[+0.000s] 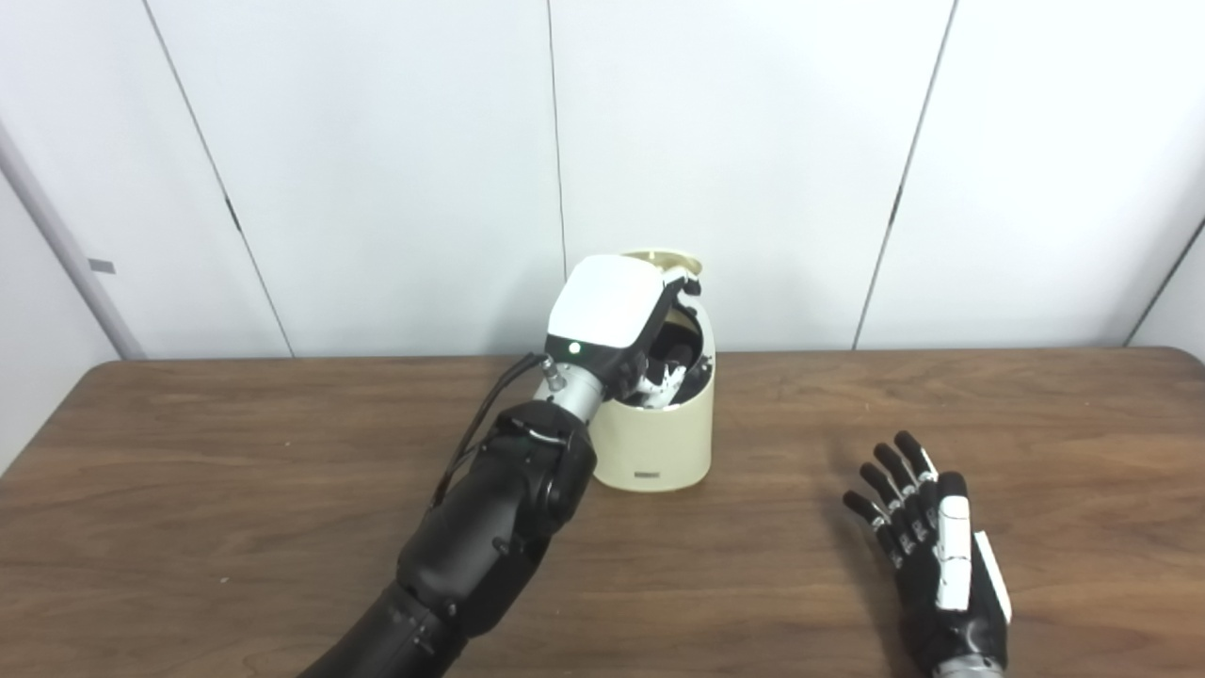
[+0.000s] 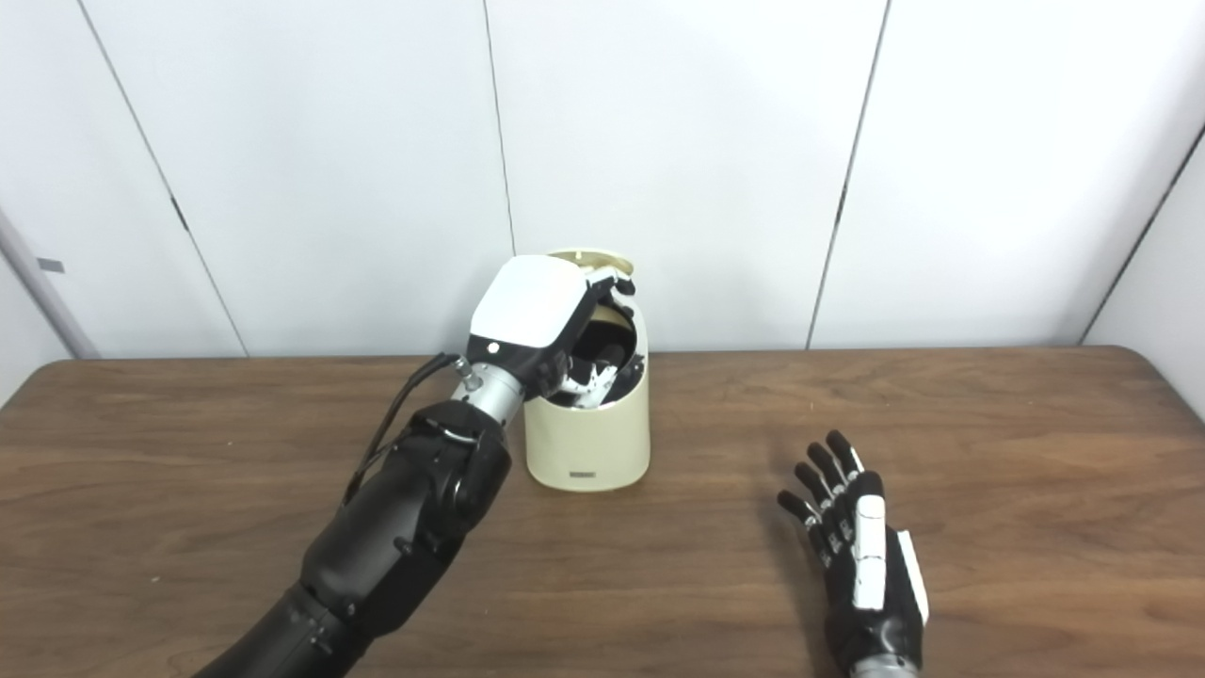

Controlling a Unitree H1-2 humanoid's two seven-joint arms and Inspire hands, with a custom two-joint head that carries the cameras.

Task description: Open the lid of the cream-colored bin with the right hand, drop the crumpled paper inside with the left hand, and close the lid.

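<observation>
Wooden table (image 1: 235,527); bin (image 1: 659,443) label unreadable.

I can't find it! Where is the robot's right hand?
The right hand rests open on the table, right of the cream-colored bin.

A bare test room or lab — plain white wall panels (image 1: 734,160) right behind the wooden table (image 1: 235,527).

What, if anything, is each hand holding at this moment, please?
Right hand: nothing, open above the table. Left hand reaches into the bin; its hold cannot be told.
</observation>
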